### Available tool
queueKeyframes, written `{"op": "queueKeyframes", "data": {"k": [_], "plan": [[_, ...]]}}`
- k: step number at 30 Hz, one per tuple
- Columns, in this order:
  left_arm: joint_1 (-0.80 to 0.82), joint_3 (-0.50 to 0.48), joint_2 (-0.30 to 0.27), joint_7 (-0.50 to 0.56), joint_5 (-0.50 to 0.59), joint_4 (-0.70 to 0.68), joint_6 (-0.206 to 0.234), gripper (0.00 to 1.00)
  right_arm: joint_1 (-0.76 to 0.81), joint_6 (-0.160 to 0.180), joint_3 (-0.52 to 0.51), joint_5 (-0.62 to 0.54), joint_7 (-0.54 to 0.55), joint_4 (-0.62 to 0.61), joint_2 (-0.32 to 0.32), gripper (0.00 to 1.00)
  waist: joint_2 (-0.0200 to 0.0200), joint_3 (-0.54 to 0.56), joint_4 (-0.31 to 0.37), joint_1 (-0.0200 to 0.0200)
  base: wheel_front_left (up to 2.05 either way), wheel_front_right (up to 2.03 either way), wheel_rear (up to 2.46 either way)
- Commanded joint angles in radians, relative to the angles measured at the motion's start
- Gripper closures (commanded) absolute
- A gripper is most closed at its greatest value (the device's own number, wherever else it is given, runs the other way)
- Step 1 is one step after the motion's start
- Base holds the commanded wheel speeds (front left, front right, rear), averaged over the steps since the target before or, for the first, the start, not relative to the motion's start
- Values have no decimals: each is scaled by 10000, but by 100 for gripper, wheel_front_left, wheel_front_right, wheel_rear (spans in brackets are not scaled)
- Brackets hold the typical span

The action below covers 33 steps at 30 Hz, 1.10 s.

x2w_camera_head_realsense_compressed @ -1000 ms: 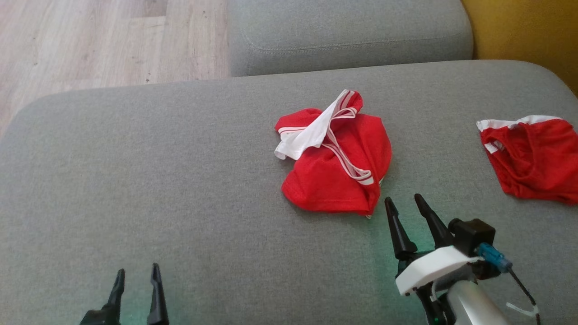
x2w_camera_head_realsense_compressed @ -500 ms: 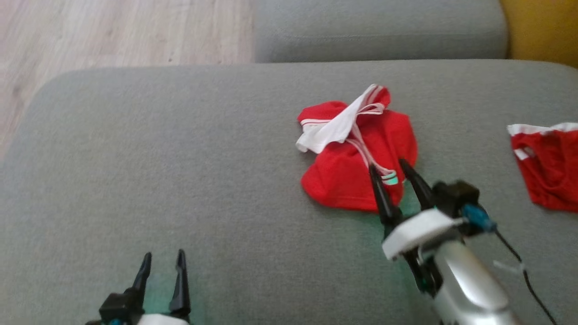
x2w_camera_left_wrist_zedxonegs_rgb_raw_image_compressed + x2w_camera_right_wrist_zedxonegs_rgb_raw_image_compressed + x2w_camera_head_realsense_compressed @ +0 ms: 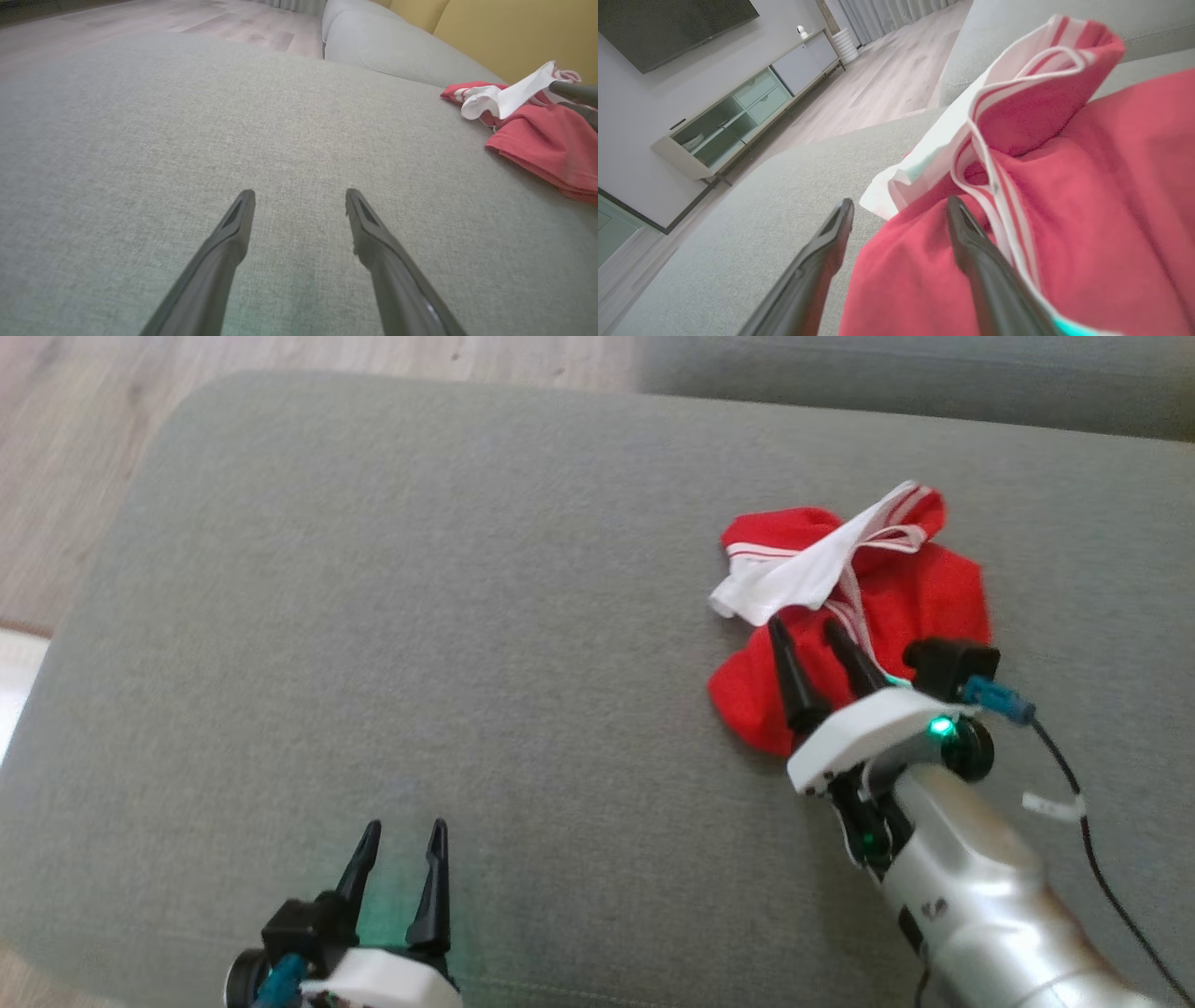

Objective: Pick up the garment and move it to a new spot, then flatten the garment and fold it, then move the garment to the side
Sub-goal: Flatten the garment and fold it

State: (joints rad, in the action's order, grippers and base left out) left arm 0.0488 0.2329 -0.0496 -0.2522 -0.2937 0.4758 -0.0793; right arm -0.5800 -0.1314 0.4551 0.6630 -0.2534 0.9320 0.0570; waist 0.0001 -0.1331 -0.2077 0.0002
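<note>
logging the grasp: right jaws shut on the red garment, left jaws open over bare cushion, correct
No: the right jaws stand open at the red garment, gripping nothing, as the right wrist view shows. The left jaws are open over bare cushion.

The garment (image 3: pixel 934 602) lies bunched on the sofa seat (image 3: pixel 467 616), in its right part and nearer the far edge than the near one. The right pincer (image 3: pixel 803 623) stands at the garment's near left side, both fingers over the cloth. The left pincer (image 3: pixel 406 823) hangs by the seat's near edge, well left of the garment. Another cushion (image 3: pixel 887 373) sits behind the far edge; floor (image 3: pixel 65 476) lies beyond the far left corner.
</note>
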Motion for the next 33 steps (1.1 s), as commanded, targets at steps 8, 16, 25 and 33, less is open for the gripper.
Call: {"op": "queueKeyframes", "data": {"k": [8, 16, 25, 33], "plan": [[584, 26, -7, -95, -245, -355, 158, 0, -1080, 7, 157, 795, -80, 218, -68, 0, -1, -468, -462, -2, 0, 0, 0], [645, 90, -7, -95, -372, -296, 146, 0, -1349, 7, 97, 1143, -82, 251, -68, 1, -1, -502, -457, -2, 0, 0, 0], [755, 314, -7, -95, -879, -117, 206, 0, -1956, 7, -117, 1224, -83, 486, -68, 100, -1, -533, -612, -2, 0, 0, 0], [559, 424, -7, -95, -894, 137, 125, 0, -4123, 7, -860, 572, -83, -1427, -68, 100, -1, -16, -1021, -2, 0, 0, 0]]}}
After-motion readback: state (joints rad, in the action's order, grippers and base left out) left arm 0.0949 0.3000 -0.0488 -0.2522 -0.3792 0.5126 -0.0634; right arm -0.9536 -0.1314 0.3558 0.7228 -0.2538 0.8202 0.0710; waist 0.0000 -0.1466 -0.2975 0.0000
